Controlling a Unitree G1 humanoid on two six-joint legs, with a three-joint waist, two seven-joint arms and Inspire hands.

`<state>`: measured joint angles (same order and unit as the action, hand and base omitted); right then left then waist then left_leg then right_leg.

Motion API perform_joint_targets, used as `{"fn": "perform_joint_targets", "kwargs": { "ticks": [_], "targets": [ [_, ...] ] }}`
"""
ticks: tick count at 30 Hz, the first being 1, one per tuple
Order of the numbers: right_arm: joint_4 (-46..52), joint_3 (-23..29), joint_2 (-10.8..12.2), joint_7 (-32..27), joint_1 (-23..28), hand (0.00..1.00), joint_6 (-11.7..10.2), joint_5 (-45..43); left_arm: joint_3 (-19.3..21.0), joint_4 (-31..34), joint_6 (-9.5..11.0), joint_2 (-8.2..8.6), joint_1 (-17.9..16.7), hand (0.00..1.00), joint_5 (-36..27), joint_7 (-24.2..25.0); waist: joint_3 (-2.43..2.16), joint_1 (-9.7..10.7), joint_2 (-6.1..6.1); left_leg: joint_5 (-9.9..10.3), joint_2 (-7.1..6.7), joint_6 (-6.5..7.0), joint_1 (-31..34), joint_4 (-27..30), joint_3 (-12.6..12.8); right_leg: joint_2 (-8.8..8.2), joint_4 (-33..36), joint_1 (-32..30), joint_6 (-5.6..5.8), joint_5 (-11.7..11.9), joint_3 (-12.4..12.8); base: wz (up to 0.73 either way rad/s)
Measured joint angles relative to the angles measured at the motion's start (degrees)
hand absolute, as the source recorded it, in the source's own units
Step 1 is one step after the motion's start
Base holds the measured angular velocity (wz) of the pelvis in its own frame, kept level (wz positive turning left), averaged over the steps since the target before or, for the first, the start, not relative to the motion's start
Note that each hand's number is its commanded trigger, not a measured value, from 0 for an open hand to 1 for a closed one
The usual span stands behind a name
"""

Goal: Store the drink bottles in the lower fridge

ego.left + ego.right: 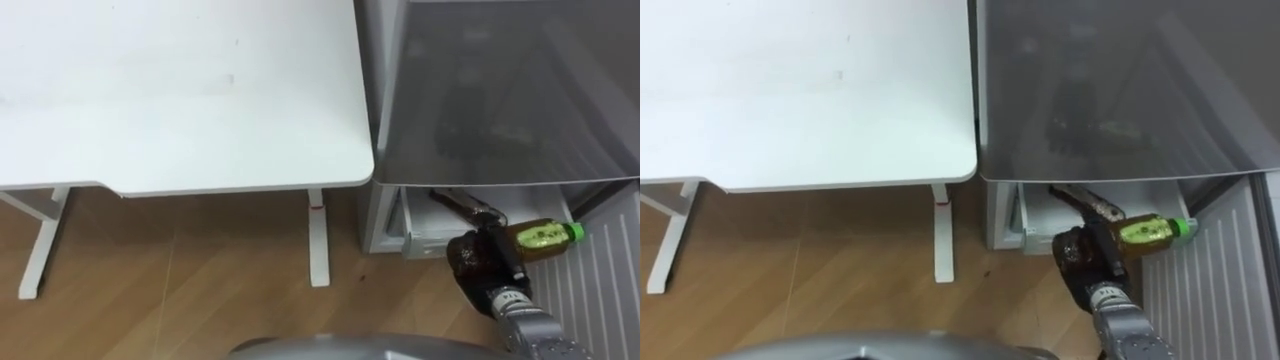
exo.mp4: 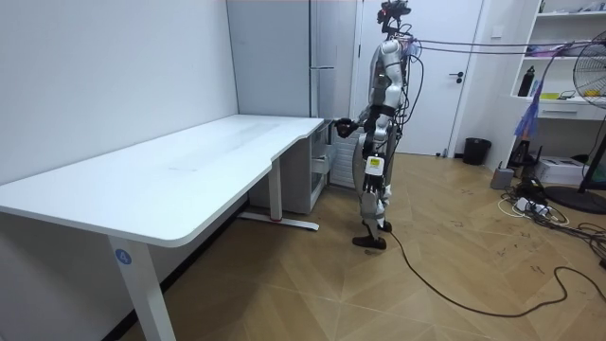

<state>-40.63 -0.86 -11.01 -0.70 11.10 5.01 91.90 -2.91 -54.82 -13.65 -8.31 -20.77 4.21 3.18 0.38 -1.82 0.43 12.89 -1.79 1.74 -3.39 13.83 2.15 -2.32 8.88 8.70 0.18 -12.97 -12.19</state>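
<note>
The right robot hand (image 1: 478, 255) is reaching in from the lower right of the eye views, its dark fingers clenching round the fat end of a bottle (image 1: 540, 237). The bottle is lying on its side in that grip, holding a yellow-brown drink, with its green cap (image 1: 575, 231) pointing to the right. Hand and bottle are hanging just in front of the lower compartment (image 1: 425, 228) of the fridge (image 1: 500, 90), which is standing open and showing a white inside. A dark, longish thing (image 1: 462, 205) is lying in that opening just behind the hand, too unclear to name. To the right of the bottle, the ribbed inner face of the fridge door (image 1: 600, 285) is swinging out towards the camera. The grey upper front of the fridge is rising above the opening.

Left of the fridge and just beside it, a white worktop (image 1: 180, 90) is standing on white legs over a wooden floor (image 1: 180, 290).

In the room view the robot is standing upright at the far end of the worktop, facing the fridge, with its hand (image 2: 343, 123) stretching forward.
</note>
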Motion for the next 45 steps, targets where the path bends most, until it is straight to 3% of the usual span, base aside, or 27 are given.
{"fn": "perform_joint_targets", "kwargs": {
  "ticks": [3, 7, 12, 16, 17, 19, 21, 27, 31, 37, 41, 45],
  "targets": [
    [-5.09, 1.19, -0.12, -0.06, -3.17, 1.0, 0.46, -0.01, 0.06, 0.3, 0.01, -0.36, 0.03, 0.0, -0.13, 0.5, -0.01, 0.34, 0.11, 0.0, -0.05, 0.0, 1.99, 0.92, -0.78, -0.01, 0.3, -1.25, -0.04, 0.03, -0.58, 0.12],
    [-14.95, 5.28, -0.45, -0.78, -12.54, 1.0, 0.69, 0.13, -0.17, 0.3, -0.03, -1.07, 1.77, 0.0, -0.28, 1.46, -0.01, 0.3, 1.0, -0.39, 0.04, 0.13, 6.58, 2.04, -1.07, -0.12, 2.23, -5.92, -0.35, 0.18, -1.33, 0.06],
    [-22.9, 6.68, -2.05, -1.1, -22.88, 1.0, 0.78, 0.21, -0.66, -1.63, 0.09, -2.42, 6.71, 0.0, -0.22, 1.48, 0.09, -0.35, 1.7, -1.3, 0.07, 0.23, 11.65, 2.58, -1.07, -0.54, 5.01, -11.62, -0.57, 0.37, -1.66, 0.01],
    [-29.0, 7.5, -3.55, -0.58, -29.71, 1.0, 2.21, -1.04, -0.57, -5.09, 0.38, -3.51, 11.2, 0.0, -0.22, 1.35, 0.41, -0.85, 1.26, -2.22, 0.11, 0.25, 15.4, 2.59, -1.18, -0.78, 6.16, -15.9, -0.86, 0.54, -2.06, 0.01],
    [-29.78, 7.66, -3.78, -0.24, -30.18, 1.0, 2.23, -1.2, -0.6, -5.49, 0.37, -3.65, 11.91, 0.0, -0.22, 1.35, 0.43, -1.08, 1.28, -2.36, 0.11, 0.23, 16.0, 2.65, -1.19, -0.79, 6.17, -16.5, -0.93, 0.6, -2.09, 0.0],
    [-33.09, 7.97, -4.69, 0.44, -32.31, 1.0, 2.93, -2.03, -0.73, -5.93, 0.8, -4.28, 14.0, 0.0, -0.31, 1.34, 1.05, -1.66, 0.31, -2.95, 0.09, 0.14, 18.46, 2.67, -1.22, -0.8, 6.87, -19.15, -1.17, 0.92, -2.2, 0.0],
    [-34.25, 8.89, -5.43, 0.42, -33.81, 1.0, 3.6, -2.4, -0.97, -6.06, 1.39, -4.48, 15.05, 0.0, -0.29, 1.36, 1.37, -1.77, -0.25, -3.38, 0.06, 0.16, 20.82, 2.97, -1.41, -0.88, 7.51, -21.55, -1.3, 1.01, -2.24, 0.02],
    [-38.49, 8.69, -9.09, 0.08, -41.11, 1.0, 3.82, -4.24, -5.26, -9.89, 1.56, -5.1, 19.72, 0.0, -0.19, 0.99, 1.82, -3.11, -0.97, -4.03, 0.12, 0.39, 25.22, 3.72, -1.1, -1.59, 10.02, -27.17, -1.42, 1.11, -2.06, -0.06],
    [-39.35, 8.79, -9.23, -0.11, -42.47, 1.0, 5.03, -4.35, -5.29, -10.59, 1.54, -5.75, 19.88, 0.0, -0.2, 0.72, 1.93, -3.58, -1.15, -4.07, 0.12, 0.44, 26.11, 3.88, -1.12, -1.74, 10.38, -28.08, -1.42, 1.11, -2.11, 0.0],
    [-39.32, 8.75, -10.39, -2.46, -46.59, 1.0, 5.08, -4.66, -5.29, -10.79, 1.6, -6.16, 20.71, 0.0, -0.33, 0.68, 2.01, -3.45, -1.34, -4.71, -0.05, 0.77, 30.73, 5.28, -0.75, -2.74, 13.93, -33.71, -1.42, 1.1, -2.17, 0.0],
    [-39.32, 8.74, -10.57, -4.31, -47.24, 1.0, 5.05, -5.02, -5.28, -10.86, 2.05, -6.35, 20.79, 0.0, -2.6, -0.46, 2.12, -3.68, -1.5, -4.87, -0.02, 0.9, 31.02, 5.73, -0.3, -3.12, 14.22, -33.95, -1.43, 1.1, -2.1, -0.02],
    [-39.32, 8.74, -11.15, -5.68, -48.16, 1.0, 5.01, -5.15, -5.28, -10.86, 3.03, -6.41, 21.09, 0.0, -4.92, -0.58, 2.54, -4.56, -2.01, -4.99, -0.03, 1.0, 32.04, 6.71, 0.31, -3.64, 15.97, -35.49, -1.67, 0.93, -2.08, -0.04]
  ]
}}
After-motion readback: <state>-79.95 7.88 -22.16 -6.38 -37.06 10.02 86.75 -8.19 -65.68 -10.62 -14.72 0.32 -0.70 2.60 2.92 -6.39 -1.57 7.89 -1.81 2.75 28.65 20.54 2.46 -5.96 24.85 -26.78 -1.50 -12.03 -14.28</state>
